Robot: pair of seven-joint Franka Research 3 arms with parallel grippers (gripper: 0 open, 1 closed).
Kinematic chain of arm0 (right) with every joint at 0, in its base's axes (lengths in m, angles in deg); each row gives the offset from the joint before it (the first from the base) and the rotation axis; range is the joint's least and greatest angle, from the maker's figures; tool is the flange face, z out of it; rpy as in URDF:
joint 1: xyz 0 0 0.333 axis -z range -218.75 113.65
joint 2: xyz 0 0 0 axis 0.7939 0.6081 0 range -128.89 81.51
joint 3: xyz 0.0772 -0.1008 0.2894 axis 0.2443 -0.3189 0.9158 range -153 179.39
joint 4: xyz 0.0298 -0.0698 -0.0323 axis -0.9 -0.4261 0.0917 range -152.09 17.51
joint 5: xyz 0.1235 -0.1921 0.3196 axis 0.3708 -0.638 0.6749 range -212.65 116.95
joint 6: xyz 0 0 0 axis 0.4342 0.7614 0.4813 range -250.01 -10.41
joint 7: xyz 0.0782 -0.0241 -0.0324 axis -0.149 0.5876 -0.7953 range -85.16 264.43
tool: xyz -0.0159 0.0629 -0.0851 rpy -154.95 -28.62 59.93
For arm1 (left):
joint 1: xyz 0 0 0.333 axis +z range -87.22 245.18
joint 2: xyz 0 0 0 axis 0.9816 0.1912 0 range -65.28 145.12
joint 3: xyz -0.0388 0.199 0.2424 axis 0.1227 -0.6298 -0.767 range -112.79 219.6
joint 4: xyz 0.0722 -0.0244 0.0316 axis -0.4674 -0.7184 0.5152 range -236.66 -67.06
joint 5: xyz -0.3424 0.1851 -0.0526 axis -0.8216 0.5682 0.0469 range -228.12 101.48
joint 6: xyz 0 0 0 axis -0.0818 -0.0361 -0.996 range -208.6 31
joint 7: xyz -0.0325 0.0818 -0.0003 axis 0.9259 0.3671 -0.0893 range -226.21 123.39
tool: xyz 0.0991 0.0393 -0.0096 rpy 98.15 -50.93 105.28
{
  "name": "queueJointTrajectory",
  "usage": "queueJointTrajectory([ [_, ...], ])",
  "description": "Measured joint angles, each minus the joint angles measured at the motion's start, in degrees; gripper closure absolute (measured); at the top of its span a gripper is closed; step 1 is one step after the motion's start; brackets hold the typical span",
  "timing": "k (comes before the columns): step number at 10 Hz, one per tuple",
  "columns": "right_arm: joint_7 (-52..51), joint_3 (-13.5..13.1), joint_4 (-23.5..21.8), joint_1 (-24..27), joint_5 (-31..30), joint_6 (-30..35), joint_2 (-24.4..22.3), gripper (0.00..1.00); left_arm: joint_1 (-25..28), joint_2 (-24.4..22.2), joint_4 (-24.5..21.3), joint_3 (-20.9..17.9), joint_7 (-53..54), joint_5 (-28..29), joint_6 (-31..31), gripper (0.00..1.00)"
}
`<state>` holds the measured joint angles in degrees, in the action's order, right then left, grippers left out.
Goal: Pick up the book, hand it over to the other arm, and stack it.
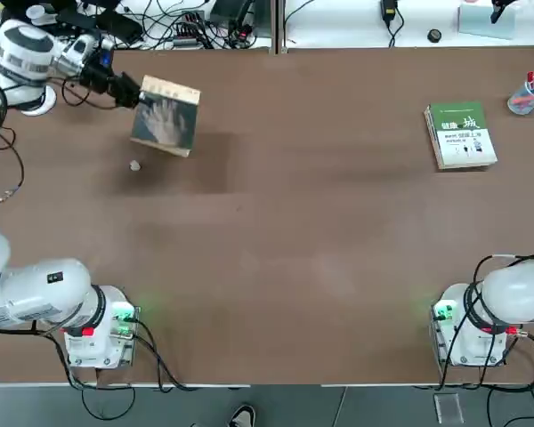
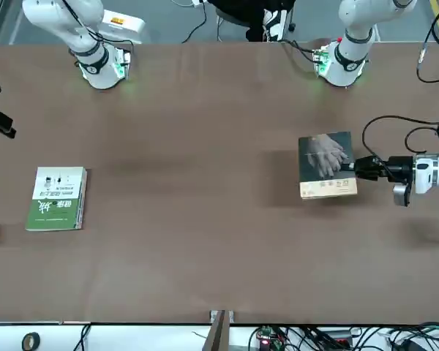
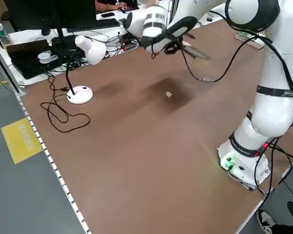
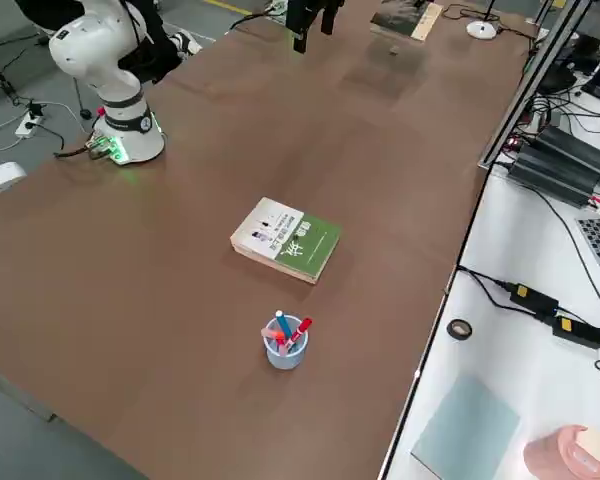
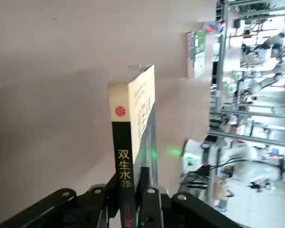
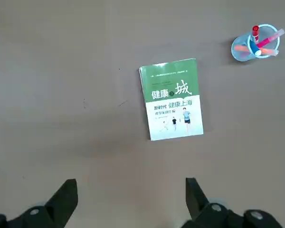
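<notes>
The book (image 1: 166, 118) is a small dark one with a pale hand on its cover and a tan band along one edge. It hangs above the far left part of the table (image 1: 276, 231), roughly flat and a little tilted. My left gripper (image 1: 133, 92) is shut on its spine edge, reaching in from the table's left side. From across the table the book (image 2: 323, 161) juts out sideways from the left gripper (image 2: 355, 167). The left wrist view shows the spine (image 5: 125, 156) clamped between the fingers. My right gripper (image 6: 130, 190) hangs open high over the right side, holding nothing.
A green-and-white book (image 1: 461, 133) lies flat at the far right, directly below the right gripper. A blue cup of pens (image 1: 527, 93) stands beyond it by the right edge. A small pale scrap (image 1: 134, 165) lies under the held book. A white lamp stand (image 3: 80, 92) sits far left.
</notes>
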<state>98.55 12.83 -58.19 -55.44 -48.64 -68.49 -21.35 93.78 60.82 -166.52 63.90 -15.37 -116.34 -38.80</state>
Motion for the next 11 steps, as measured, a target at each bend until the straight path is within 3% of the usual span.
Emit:
queueJointTrajectory([
  [4,0.0,0.0,0.0,0.0,0.0,0.0,0.0,0.0,-0.3,0.0,3.0,5.4,-7.5,-5.8,-0.3,0.83],
  [11,0.0,0.0,0.0,0.1,2.0,-0.2,0.0,0.01,-1.0,0.0,5.5,16.3,-17.5,-10.9,-11.1,0.83],
])
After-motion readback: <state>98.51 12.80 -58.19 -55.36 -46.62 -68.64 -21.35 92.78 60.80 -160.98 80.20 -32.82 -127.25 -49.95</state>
